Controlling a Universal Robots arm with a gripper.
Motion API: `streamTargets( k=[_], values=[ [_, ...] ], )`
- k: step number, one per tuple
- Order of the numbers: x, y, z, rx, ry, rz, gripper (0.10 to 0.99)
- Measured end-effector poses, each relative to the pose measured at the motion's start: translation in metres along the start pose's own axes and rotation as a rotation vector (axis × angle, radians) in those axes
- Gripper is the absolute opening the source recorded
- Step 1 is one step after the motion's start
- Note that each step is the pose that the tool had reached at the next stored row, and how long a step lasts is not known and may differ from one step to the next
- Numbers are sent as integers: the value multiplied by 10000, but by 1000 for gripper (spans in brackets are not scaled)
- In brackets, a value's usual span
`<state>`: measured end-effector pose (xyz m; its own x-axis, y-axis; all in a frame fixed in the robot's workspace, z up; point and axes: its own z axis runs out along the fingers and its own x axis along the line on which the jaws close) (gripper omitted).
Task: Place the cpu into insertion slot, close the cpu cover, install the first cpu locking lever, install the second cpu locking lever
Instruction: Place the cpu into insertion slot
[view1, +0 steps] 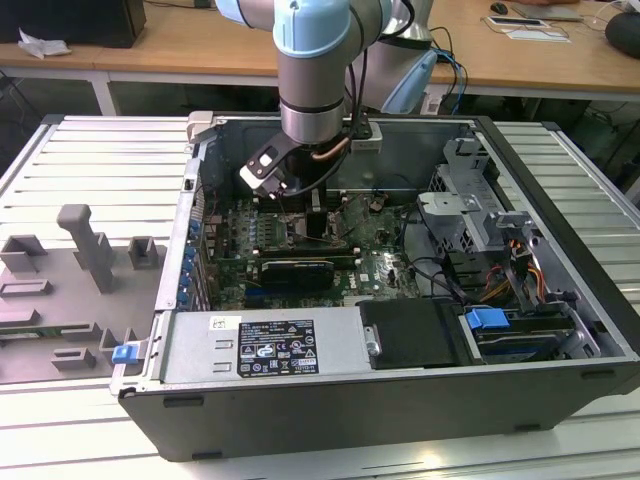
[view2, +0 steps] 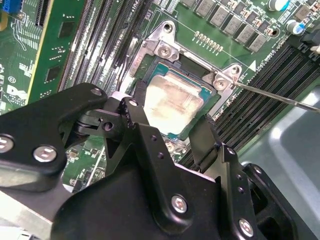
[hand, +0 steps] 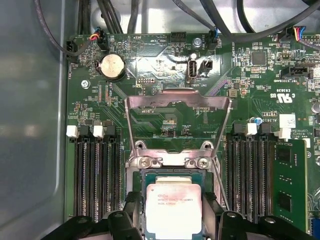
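The tool (view2: 170, 119) is hanging astride the cpu (hand: 173, 210), which is lying silver face up in the insertion slot (hand: 172, 172) with the cpu cover (hand: 177, 102) lying open, though I cannot tell whether the tool is pinching it.

The silvery cpu (hand: 173, 210) lies flat in the insertion slot (hand: 172, 159), with the cpu cover (hand: 177, 101) swung open.

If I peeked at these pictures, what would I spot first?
The big pale-blue robot arm reaching down into the open computer case grabs you first in the exterior view. In the first wrist view, the silvery square cpu sits in the insertion slot on the green motherboard, its cpu cover flipped open.
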<state>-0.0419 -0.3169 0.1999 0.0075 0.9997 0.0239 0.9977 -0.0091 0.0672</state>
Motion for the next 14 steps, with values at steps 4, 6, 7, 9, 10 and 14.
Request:
streamTargets(
  k=[4,6,7,9,10,14],
  values=[
    [1,4,-57,-1,-4,0,612],
    [2,6,-88,-1,-4,0,612],
    [-6,7,-97,-2,-4,-1,612],
    [-38,7,-100,-1,-4,-1,408],
    [-42,7,-104,0,-6,1,349],
    [-42,13,-130,10,-4,1,106]
  ],
)
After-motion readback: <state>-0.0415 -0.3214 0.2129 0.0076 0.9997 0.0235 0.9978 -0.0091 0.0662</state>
